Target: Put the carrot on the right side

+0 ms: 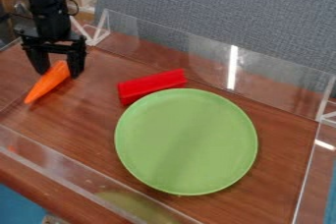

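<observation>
We are looking down at a wooden table with clear low walls. The end effector is pointing straight down at the far left, its two black fingers standing apart and straddling the leafy end of the carrot. The carrot is lying flat just under it, its tip pointing toward the near left. A red block and a green plate are lying to the right, across the path toward the right side.

Carrot: small, orange, tapered, lying flat on wooden surface, tip pointing lower left; its upper end sits between the gripper's spread fingers.
</observation>
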`<state>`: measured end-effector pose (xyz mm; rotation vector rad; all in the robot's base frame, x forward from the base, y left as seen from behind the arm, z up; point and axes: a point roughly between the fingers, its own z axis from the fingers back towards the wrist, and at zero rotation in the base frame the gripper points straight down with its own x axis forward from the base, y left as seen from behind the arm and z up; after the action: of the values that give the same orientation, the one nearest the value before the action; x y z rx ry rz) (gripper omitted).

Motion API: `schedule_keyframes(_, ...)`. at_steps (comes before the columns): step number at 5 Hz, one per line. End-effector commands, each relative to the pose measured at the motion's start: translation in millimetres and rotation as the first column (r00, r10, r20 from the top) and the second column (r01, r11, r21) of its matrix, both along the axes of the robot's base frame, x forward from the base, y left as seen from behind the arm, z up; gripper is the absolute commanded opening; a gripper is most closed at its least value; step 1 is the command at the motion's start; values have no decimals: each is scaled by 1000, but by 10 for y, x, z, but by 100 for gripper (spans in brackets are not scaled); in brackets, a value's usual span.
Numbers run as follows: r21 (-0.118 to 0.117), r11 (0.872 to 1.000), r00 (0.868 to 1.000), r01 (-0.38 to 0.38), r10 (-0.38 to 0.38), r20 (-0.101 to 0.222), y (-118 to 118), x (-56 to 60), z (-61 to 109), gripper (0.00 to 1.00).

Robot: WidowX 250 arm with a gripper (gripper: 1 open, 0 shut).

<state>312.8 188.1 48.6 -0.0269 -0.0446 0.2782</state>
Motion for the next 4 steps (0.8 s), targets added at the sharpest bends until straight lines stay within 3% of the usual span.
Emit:
schedule_keyframes(1,39,999,998,-17,14,64,36,142,160,100)
schedule_keyframes(4,47,998,998,-39,36,53,21,226,62,100)
